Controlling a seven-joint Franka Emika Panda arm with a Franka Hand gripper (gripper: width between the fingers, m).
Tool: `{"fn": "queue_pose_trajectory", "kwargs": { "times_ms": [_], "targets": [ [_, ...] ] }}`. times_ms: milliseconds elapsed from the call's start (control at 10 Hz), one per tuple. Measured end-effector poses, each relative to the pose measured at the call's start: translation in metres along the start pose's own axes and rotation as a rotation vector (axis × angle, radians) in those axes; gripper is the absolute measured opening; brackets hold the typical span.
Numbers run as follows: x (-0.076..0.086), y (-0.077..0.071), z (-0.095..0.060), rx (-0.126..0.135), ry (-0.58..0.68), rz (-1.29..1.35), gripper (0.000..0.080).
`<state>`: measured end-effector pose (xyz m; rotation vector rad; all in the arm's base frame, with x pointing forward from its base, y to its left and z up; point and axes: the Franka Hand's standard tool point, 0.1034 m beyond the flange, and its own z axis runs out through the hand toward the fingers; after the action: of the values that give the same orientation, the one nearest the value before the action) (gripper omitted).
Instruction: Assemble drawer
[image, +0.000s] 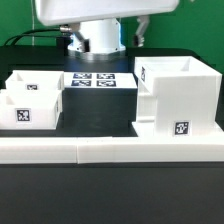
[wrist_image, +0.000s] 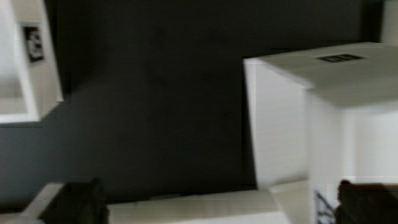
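The large boxy white plastic housing (image: 180, 95) stands on the black desk (image: 100, 112), with the two small white open-top trays (image: 30, 92) well apart from it. The fingers (wrist_image: 68, 205) are spread and empty. A tray should be gripped level and squared to the housing before it is slid in.

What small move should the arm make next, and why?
Probably shift the open tool toward the front tray: the tool holds nothing, and that tray and the rear tray sit outside the housing, apart from it.

The white housing (image: 178, 95) and white trays (image: 35, 85) bear black-and-white square tags (image: 181, 128); the table (image: 110, 195) is black.
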<state>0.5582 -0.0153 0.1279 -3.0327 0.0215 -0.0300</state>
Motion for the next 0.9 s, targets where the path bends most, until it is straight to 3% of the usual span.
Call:
{"fn": "queue_pose_trajectory", "kwargs": {
  "times_ms": [200, 700, 900],
  "targets": [
    [-0.007, 0.017, 0.014, -0.01, -0.008, -0.046, 0.0649],
    [-0.009, 0.018, 0.015, -0.007, -0.01, -0.067, 0.0649],
    [-0.024, 0.05, 0.028, -0.014, -0.017, -0.078, 0.0649]
  ]
}}
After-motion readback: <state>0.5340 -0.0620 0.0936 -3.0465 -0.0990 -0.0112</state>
